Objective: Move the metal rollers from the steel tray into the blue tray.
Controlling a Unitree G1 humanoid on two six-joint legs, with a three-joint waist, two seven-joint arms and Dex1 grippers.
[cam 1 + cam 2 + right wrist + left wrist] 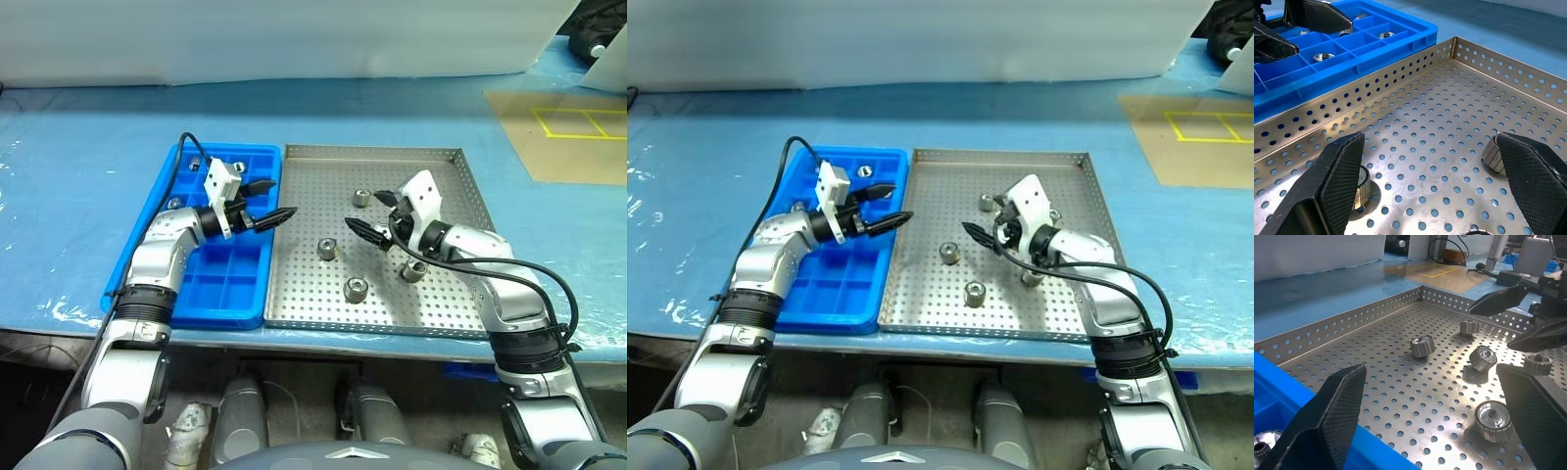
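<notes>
Several metal rollers (356,288) lie loose on the steel tray (451,304), among them one each toward 12, 9, 6 and 3 o'clock of its middle. The blue tray (191,299) touches the steel tray's left rim and holds a few rollers in its far compartments. The left claw (268,203), spread and empty, hangs above the trays' shared edge. The right claw (373,214), spread too, hovers between the 12 and 9 o'clock rollers, touching neither.
</notes>
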